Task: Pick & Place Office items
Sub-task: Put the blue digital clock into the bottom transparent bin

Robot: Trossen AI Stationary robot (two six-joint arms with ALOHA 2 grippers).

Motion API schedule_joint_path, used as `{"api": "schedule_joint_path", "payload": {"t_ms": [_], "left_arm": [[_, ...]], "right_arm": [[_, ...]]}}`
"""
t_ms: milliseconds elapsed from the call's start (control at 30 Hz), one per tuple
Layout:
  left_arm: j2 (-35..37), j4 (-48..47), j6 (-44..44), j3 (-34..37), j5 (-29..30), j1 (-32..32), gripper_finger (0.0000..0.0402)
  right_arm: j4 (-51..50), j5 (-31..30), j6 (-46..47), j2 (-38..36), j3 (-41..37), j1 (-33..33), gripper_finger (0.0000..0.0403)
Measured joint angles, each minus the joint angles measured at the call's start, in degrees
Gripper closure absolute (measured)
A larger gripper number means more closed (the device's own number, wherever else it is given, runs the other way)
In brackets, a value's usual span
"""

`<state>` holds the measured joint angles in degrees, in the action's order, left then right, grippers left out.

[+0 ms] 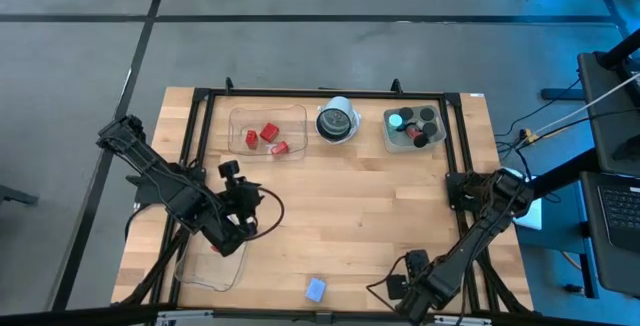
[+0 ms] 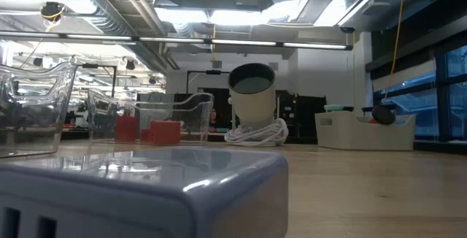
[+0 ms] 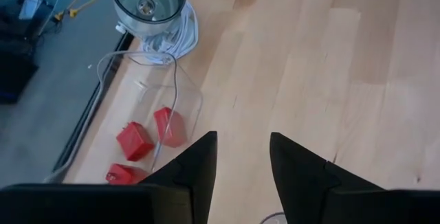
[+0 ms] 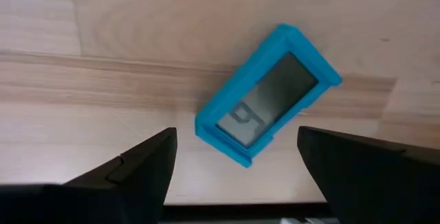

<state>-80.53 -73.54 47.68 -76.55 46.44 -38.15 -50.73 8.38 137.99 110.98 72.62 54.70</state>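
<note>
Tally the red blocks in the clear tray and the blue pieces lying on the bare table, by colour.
In the clear tray, red blocks: 3
On the table, pale-blue rectangle: 1
Total: 4

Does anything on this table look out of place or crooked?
One blue rectangular piece lies alone and askew on the bare wood at the near edge, a short way from the open right gripper's fingers, while the red blocks sit in a clear tray.
</note>
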Motion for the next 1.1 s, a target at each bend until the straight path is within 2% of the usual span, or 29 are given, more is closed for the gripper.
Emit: {"api": "schedule_joint_path", "payload": {"t_ms": [333,467,733,800,1000,1100], "left_arm": [[0.0,0.0,-3.5,0.0,0.6,0.0,0.0272],[0.0,0.0,-3.5,0.0,0.6,0.0,0.0274],[0.0,0.0,-3.2,0.0,0.4,0.0,0.0274],[0.0,0.0,-2.5,0.0,0.2,0.0,0.0274],[0.0,0.0,-1.6,0.0,0.2,0.0,0.0274],[0.0,0.0,-1.1,0.0,0.2,0.1,0.0274]], "right_arm": [[-0.6,-1.2,0.0,1.8,0.2,-0.2,0.0097],[-1.8,-6.3,-2.2,1.8,0.1,-0.1,0.0097],[-2.2,-18.5,-13.6,2.1,-0.1,-0.3,0.0097],[-2.3,-18.5,-14.2,2.1,-0.1,-0.3,0.0097],[-2.3,-11.6,-17.1,2.0,-0.1,0.0,0.0097],[-2.3,-11.6,-18.9,2.0,-0.1,0.7,0.0097]]}}
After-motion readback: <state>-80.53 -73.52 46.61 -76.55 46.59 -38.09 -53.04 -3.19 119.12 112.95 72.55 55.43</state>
